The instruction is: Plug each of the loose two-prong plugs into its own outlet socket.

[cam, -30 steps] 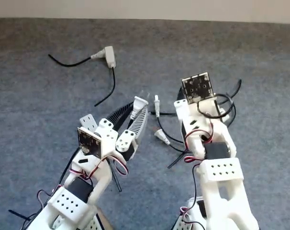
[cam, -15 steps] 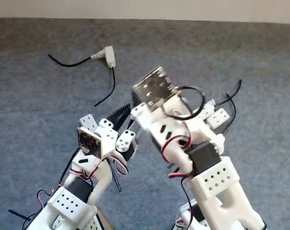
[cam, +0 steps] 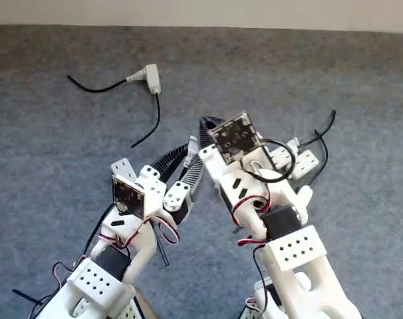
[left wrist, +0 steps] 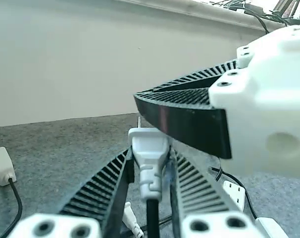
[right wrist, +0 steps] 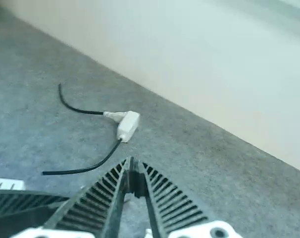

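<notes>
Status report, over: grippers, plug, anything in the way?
Left gripper shut on white plug. Right gripper shut, tips crowding that plug. Outlet socket lies apart on the carpet.

The plug (left wrist: 148, 166) was white on a black cord (left wrist: 152, 218). The left tool (left wrist: 151, 151) and right tool (right wrist: 132, 173) were ribbed black. The carpet (cam: 55, 166) was flecked grey.

Count: grippers 2, left gripper (left wrist: 151, 152) and right gripper (right wrist: 133, 171). Two-prong plugs 4: held plug (left wrist: 149, 161) between the left gripper's fingers, loose plug (left wrist: 130, 218) lying just below it, another loose plug hidden under the right gripper, and one in the mated plug-and-socket pair (right wrist: 124, 122) well ahead of the right gripper. Free sockets 3: outlet socket (cam: 306, 163) and second outlet socket (cam: 281, 155), side by side, behind and off to the side of the right gripper, and another beside the left gripper.
</notes>
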Robot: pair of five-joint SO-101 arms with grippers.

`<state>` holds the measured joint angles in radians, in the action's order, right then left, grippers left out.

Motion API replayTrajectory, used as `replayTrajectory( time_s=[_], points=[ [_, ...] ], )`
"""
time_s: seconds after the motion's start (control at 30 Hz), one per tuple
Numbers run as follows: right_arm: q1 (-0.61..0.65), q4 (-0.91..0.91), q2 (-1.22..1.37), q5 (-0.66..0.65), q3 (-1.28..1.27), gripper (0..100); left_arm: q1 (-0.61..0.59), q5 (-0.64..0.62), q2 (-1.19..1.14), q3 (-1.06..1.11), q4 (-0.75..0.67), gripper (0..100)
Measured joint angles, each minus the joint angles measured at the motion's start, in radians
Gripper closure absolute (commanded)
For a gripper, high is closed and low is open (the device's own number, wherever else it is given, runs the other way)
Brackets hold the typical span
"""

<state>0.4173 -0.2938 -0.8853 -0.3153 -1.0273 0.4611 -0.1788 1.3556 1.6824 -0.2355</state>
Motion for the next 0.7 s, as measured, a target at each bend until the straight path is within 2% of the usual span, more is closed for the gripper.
replayTrajectory(
  time_s=[0.2, 0.33, 0.7],
  points=[
    [-0.101, -0.002, 0.018, -0.002, -0.041, 99.1, -0.008, 0.000, 0.015, 0.000, -0.003, 99],
    [-0.106, -0.025, 0.015, -0.002, -0.012, 99.1, -0.002, 0.000, 0.008, 0.000, -0.002, 99],
    [-0.037, -0.459, 0.014, -0.002, 0.476, 99.1, -0.009, -0.002, 0.006, 0.000, -0.002, 99]
  ],
)
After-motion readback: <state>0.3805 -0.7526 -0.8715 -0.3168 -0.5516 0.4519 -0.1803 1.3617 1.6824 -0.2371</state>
